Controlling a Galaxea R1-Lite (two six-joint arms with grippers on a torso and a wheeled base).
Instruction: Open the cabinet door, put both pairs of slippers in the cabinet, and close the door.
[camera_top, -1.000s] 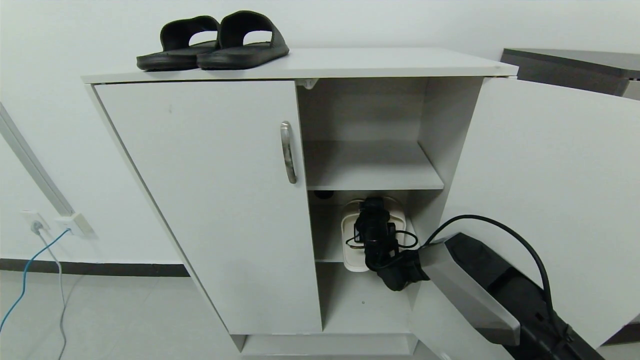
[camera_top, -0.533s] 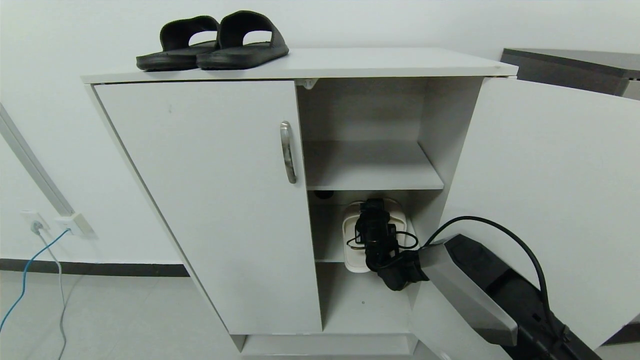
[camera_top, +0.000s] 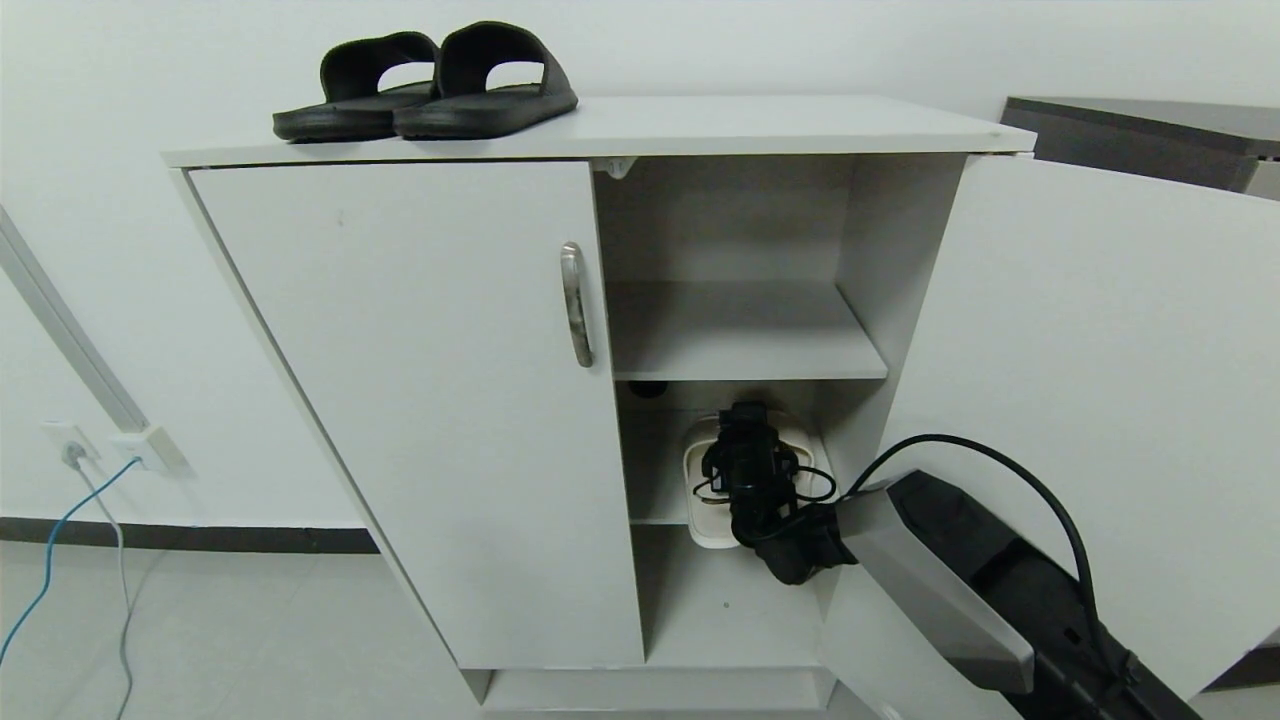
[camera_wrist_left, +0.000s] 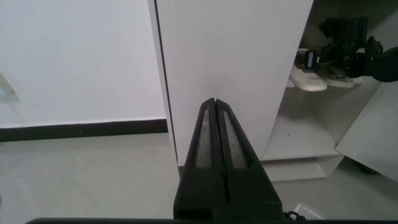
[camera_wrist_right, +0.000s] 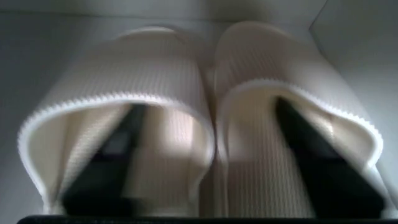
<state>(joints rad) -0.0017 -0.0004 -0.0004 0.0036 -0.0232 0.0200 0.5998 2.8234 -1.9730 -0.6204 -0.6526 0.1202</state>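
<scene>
A pair of black slippers (camera_top: 425, 85) lies on top of the white cabinet (camera_top: 760, 125), at its left. The cabinet's left door (camera_top: 420, 400) is closed and the right door (camera_top: 1100, 400) is swung wide open. A pair of white slippers (camera_top: 705, 470) (camera_wrist_right: 211, 124) lies on the second shelf down, heels just past its front edge. My right gripper (camera_top: 745, 440) (camera_wrist_right: 208, 155) is over them, open, with one finger under each strap. My left gripper (camera_wrist_left: 214, 124) hangs shut, low before the closed left door, holding nothing. From there the white slippers (camera_wrist_left: 309, 79) and the right gripper (camera_wrist_left: 348, 37) are seen inside the cabinet.
The left door carries a metal handle (camera_top: 575, 305) at its inner edge. A shelf (camera_top: 745, 345) lies above the slippers. A wall socket with cables (camera_top: 70, 450) is low on the left. Dark grey furniture (camera_top: 1150, 140) stands behind the open door.
The right gripper and the white slippers have shifted slightly toward the cabinet's front and right. The left arm and the black slippers have not moved.
</scene>
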